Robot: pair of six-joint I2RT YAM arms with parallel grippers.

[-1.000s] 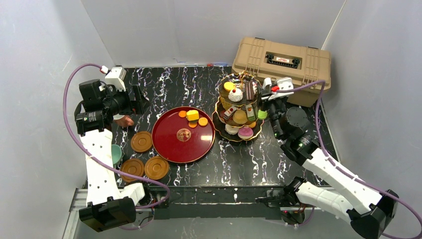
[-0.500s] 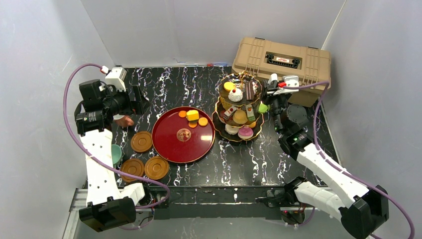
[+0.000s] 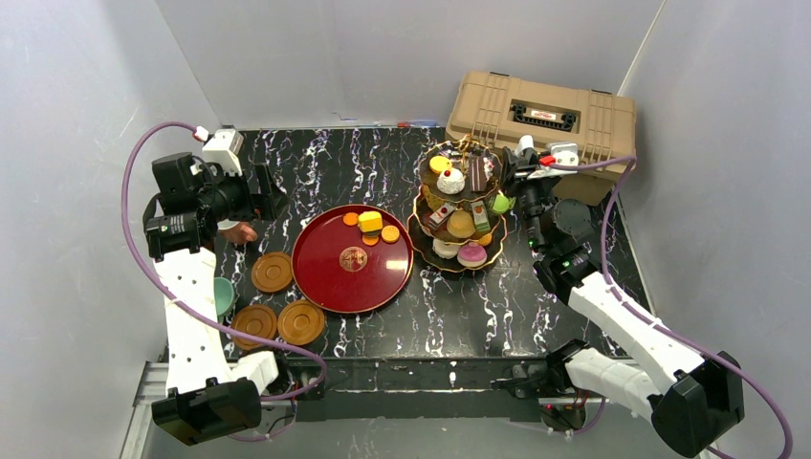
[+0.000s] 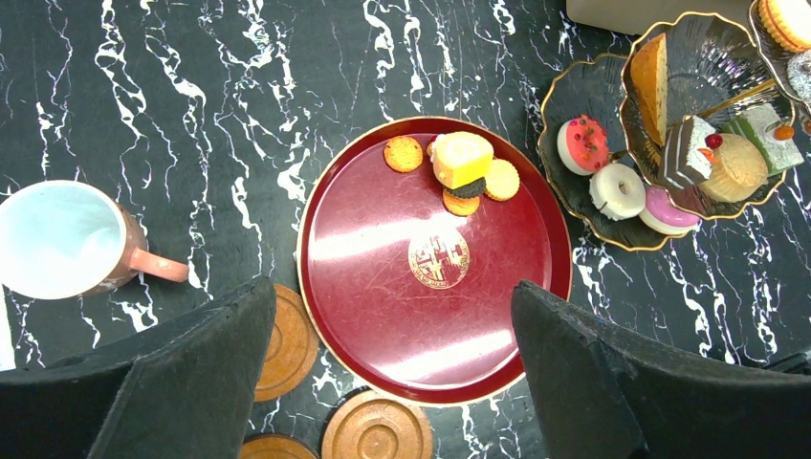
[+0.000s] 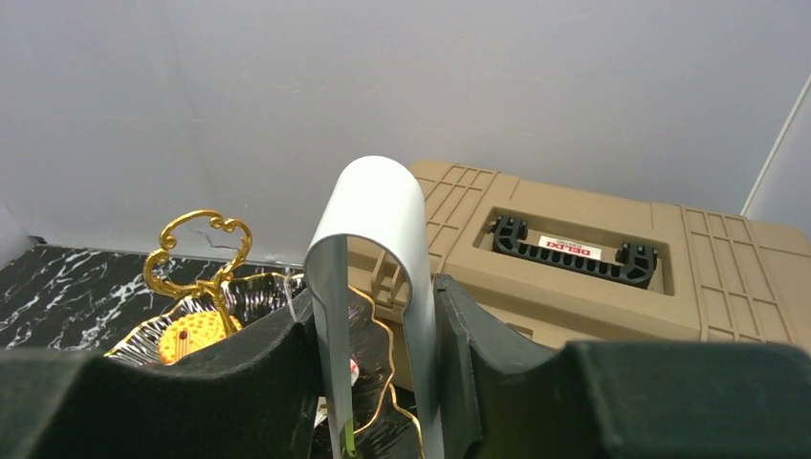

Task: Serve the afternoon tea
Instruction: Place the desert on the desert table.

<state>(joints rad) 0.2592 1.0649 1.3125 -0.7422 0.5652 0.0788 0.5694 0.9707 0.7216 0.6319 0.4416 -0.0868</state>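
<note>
Green at the tong tips: pinching a small green pastry [image 3: 500, 203] with the metal tongs [image 5: 375, 201], just beside the right edge of the dark glass stand [image 4: 703, 57], about level with its middle tier in the top view. Cannot tell whether touching the stand or not. Clamping the tongs between the black fingers of the right gripper [image 5: 376, 363], pressing on both sides of the bent loop in the right wrist view. Holding the left gripper [image 4: 390, 306] wide open over the left side of the black marble table [image 3: 325, 172], fingers [image 4: 191, 382] far apart and gripping nothing. Looking down from the left wrist at a round red tray [image 3: 335, 277] in the middle of the frame, carrying a yellow cake [image 4: 462, 158] and some round cookies [image 4: 403, 153] bunched at its upper edge. Showing small cakes [image 4: 617, 189] crowding the tiers of the stand at the upper right, just beside the tray. Resting a pinkish cup [image 4: 62, 239] at the left edge of that view, handle pointing right, well apart from the stand. Hiding a teal cup [image 3: 223, 295] partly behind the left arm at the lower left of the top view. Lying flat near the lower left of the tray: three round brown saucers [image 3: 273, 272], close together. Sitting at the upper right, behind the stand: the tan case [image 3: 540, 120], lid shut.
</note>
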